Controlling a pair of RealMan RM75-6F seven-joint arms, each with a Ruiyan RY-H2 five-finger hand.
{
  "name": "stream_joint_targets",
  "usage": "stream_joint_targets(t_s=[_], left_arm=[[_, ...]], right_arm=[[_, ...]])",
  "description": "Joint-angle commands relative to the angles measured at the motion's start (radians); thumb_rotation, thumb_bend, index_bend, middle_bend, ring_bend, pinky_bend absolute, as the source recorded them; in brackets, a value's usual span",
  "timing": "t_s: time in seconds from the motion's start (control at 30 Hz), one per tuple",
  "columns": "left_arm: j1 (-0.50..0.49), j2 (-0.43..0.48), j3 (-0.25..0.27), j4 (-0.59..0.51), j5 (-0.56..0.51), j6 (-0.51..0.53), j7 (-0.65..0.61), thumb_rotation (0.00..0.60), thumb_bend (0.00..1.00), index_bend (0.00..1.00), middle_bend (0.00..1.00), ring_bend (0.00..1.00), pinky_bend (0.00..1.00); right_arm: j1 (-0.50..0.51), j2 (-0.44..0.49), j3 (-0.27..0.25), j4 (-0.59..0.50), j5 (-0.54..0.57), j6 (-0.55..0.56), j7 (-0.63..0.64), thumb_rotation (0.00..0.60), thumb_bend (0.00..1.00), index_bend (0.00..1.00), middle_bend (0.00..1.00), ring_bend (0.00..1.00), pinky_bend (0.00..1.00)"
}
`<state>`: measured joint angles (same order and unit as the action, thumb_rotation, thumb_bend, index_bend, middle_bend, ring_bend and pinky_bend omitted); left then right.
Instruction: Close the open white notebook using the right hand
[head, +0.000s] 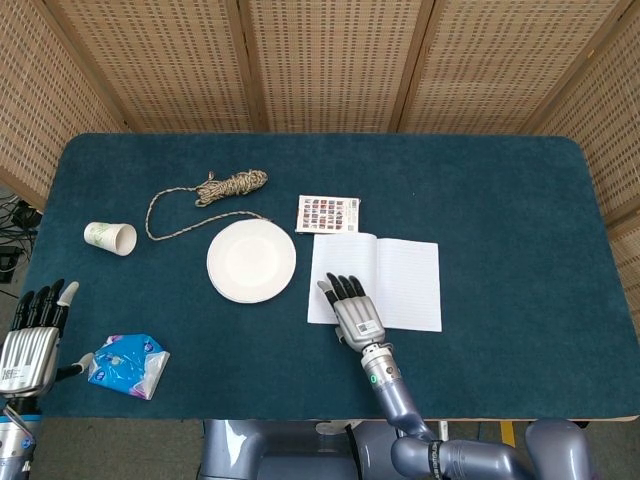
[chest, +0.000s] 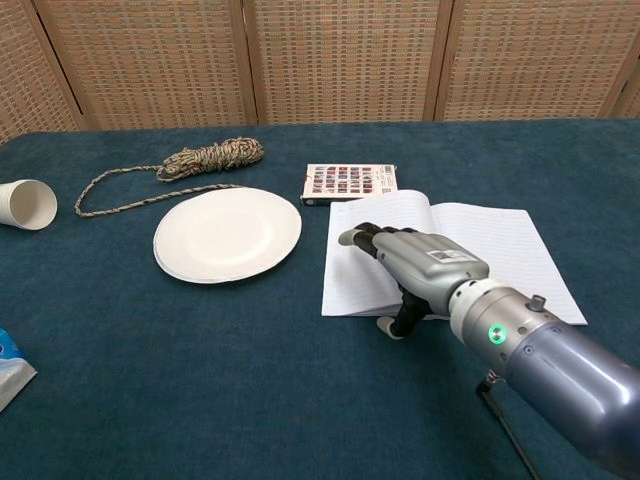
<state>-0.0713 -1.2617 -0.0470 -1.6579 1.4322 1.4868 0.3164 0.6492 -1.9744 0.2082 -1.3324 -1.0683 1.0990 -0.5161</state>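
The white lined notebook (head: 400, 278) (chest: 480, 240) lies open and flat on the blue table, right of the plate. My right hand (head: 351, 308) (chest: 415, 268) hovers over the near corner of its left page, fingers stretched out and apart, holding nothing. Its thumb tip reaches down beside the notebook's near edge in the chest view; contact cannot be told. My left hand (head: 32, 340) stays at the table's near left edge, fingers straight, empty, seen only in the head view.
A white paper plate (head: 251, 260) (chest: 227, 233) lies left of the notebook. A small printed box (head: 328, 213) (chest: 349, 182) sits just behind it. Rope coil (head: 230, 185), paper cup (head: 111, 237) and a blue packet (head: 127, 364) are further left.
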Motion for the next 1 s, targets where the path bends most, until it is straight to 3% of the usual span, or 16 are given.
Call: stream_joint_targets(t_s=[0.03,1.0], left_arm=[[0.0,0.0,0.0,0.0,-0.001,-0.001,0.001,0.6,0.12,0.0,0.0,0.0,0.0],[-0.003,-0.002,0.008,-0.001,0.001,-0.003,0.002,0.6,0.12,0.0,0.0,0.0,0.0]], right_arm=[[0.0,-0.001,0.002,0.003,0.003,-0.003,0.001,0.6,0.46,0.0,0.0,0.0,0.0],[0.009,-0.057,0.013,0.125,-0.037,0.014,0.021,0.6,0.46,0.0,0.0,0.0,0.0]])
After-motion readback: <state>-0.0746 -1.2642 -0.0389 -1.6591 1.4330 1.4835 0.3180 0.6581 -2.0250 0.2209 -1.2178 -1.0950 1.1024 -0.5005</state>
